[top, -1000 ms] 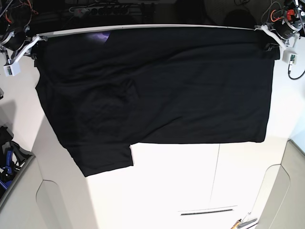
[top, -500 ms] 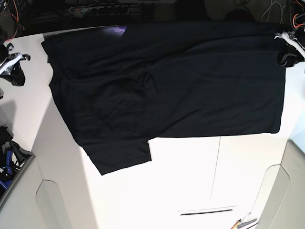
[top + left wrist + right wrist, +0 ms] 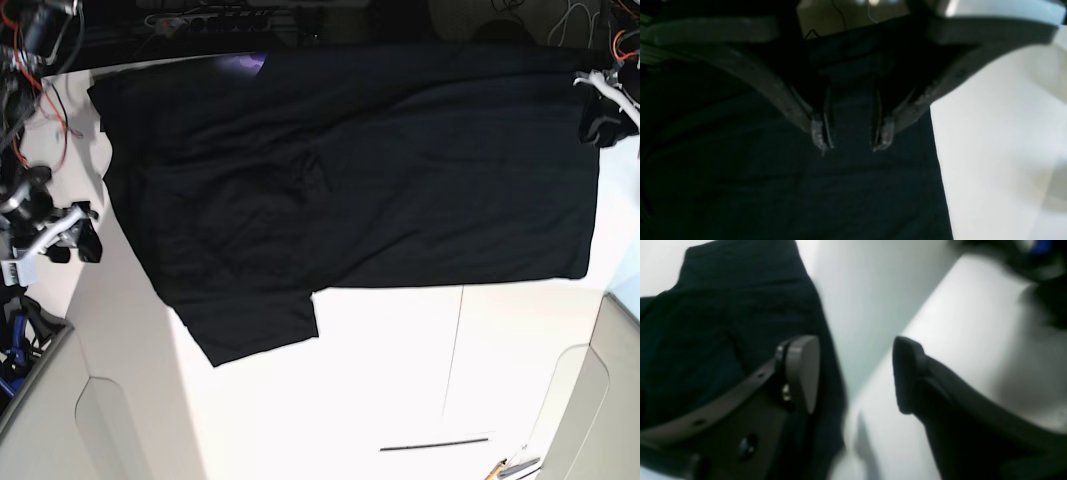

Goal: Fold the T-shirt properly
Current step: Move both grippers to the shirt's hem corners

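**Shirt folded in half lengthwise, first fold made**

On the left of the base view, the right gripper (image 3: 72, 232) hangs just off the edge of the T-shirt (image 3: 350, 180), near the sleeve side. In its wrist view its two fingers (image 3: 801, 373) stand well apart with only the white table (image 3: 380, 370) between them, so it is released and holds nothing; the black cloth lies just beside one finger.

The T-shirt lies mostly flat across the far half of the table, one sleeve sticking out toward the near left, with a few shallow creases around the middle. A small purple patch (image 3: 243, 66) shows at its far edge.

On the right, the left gripper (image 3: 603, 112) sits at the shirt's far right corner. Its wrist view shows the jaws somewhat apart, directly over black fabric next to the hem edge; whether they pinch any cloth I cannot tell.

By my judgement this is the folding stage, with the first fold already made. The next move likely calls for the right gripper to take an edge on its side, matched with the left arm's corner, so both lift evenly.

No brand, label or readable writing shows anywhere.
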